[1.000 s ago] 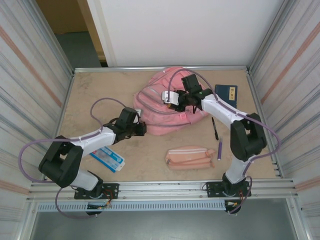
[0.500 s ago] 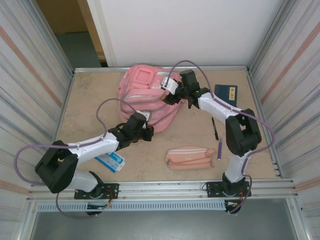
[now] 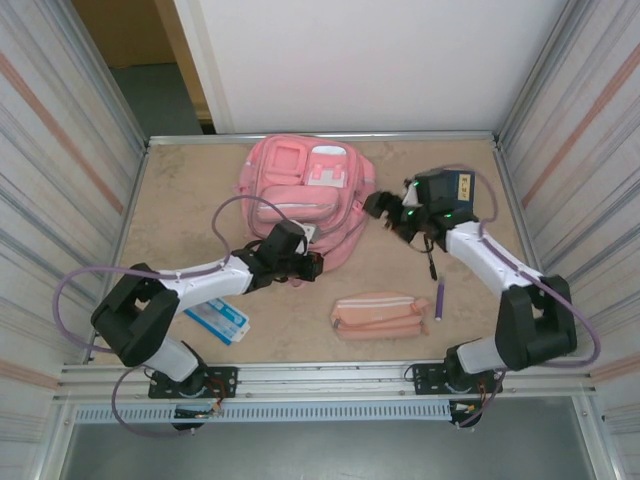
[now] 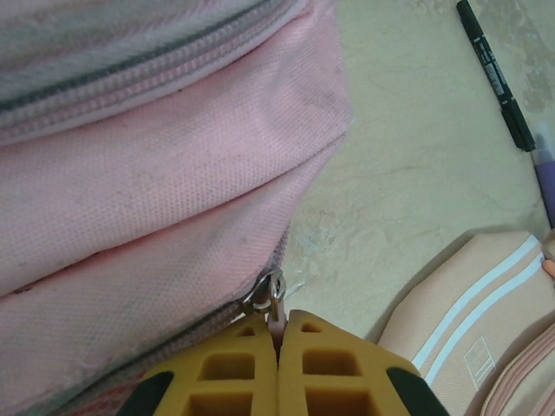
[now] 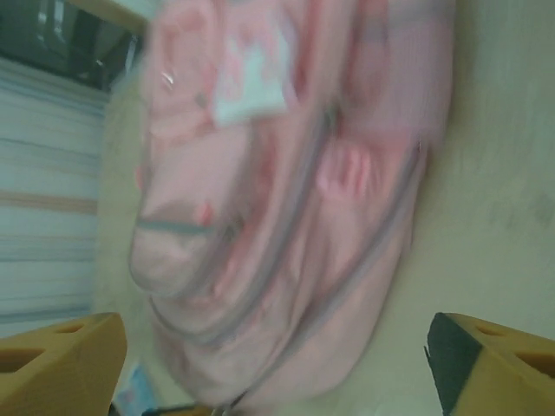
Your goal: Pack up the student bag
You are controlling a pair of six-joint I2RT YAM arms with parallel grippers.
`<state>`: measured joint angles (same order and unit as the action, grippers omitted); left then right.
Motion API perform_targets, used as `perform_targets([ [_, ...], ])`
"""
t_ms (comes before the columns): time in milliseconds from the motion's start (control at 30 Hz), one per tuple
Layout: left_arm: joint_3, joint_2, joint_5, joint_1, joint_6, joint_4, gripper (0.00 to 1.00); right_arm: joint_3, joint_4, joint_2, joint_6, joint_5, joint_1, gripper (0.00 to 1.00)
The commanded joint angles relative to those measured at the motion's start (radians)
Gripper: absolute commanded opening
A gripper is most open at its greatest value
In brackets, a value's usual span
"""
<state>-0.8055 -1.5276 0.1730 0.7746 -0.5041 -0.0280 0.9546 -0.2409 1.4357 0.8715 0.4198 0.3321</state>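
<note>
Progress is early: the student bag (image 3: 300, 195) lies flat at the table's far middle and appears closed. The left gripper (image 4: 277, 325) pinches its zipper pull (image 4: 274, 305). The right gripper (image 3: 378, 210) gapes wide and empty beside it. The pouch (image 3: 382, 314), pen (image 3: 429, 257) and notebook (image 3: 455, 187) lie unpacked.

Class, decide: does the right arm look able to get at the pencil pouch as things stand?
Probably yes: the right gripper is open and empty, and the pencil pouch lies uncovered beside that arm.
</note>
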Motion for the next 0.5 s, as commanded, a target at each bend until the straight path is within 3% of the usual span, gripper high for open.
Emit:
perform_targets([
  [0,-0.054,0.002,0.017,0.038,0.022,-0.032,0.00,0.013,-0.037,0.026,0.282,-0.010,0.158,0.90],
  [100,-0.044,0.001,0.036,0.047,-0.009,-0.074,0.00,-0.033,0.048,0.038,0.433,-0.119,0.238,0.84],
  [233,-0.046,-0.002,0.092,0.048,-0.041,-0.106,0.00,-0.079,0.151,0.065,0.491,-0.146,0.233,0.70],
  [467,-0.017,0.065,0.063,0.048,-0.036,-0.121,0.00,-0.063,0.174,0.118,0.477,-0.117,0.232,0.30],
])
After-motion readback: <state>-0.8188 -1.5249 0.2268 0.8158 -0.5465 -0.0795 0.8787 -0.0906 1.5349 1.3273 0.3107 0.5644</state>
